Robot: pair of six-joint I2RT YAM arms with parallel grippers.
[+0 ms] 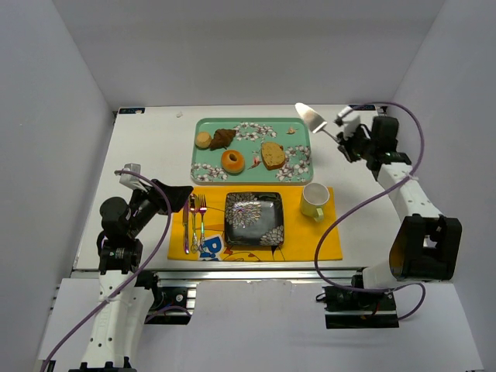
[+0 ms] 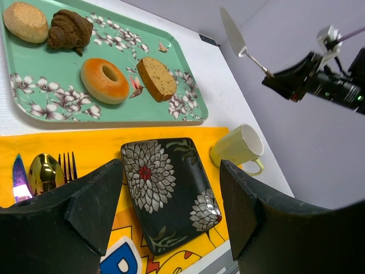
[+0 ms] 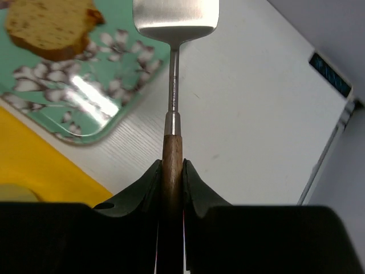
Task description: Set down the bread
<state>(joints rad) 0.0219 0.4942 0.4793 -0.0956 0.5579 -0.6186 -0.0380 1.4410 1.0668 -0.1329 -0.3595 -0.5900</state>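
Right claw point(image 3: 172, 171) is clamped tight on the spatula point(image 3: 175, 17) handle, blade out ahead. The bread point(image 1: 232, 161) sits on the tray point(image 1: 203, 172), well off to that claw's front-left. Best approach: blade low, flat, slid under the ring. Left claw point(image 2: 171, 211) gapes wide, empty.

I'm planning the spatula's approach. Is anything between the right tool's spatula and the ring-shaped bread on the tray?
Yes. The tan bread slice lies on the tray just right of the ring bread, roughly on the line from the spatula held by the right tool.
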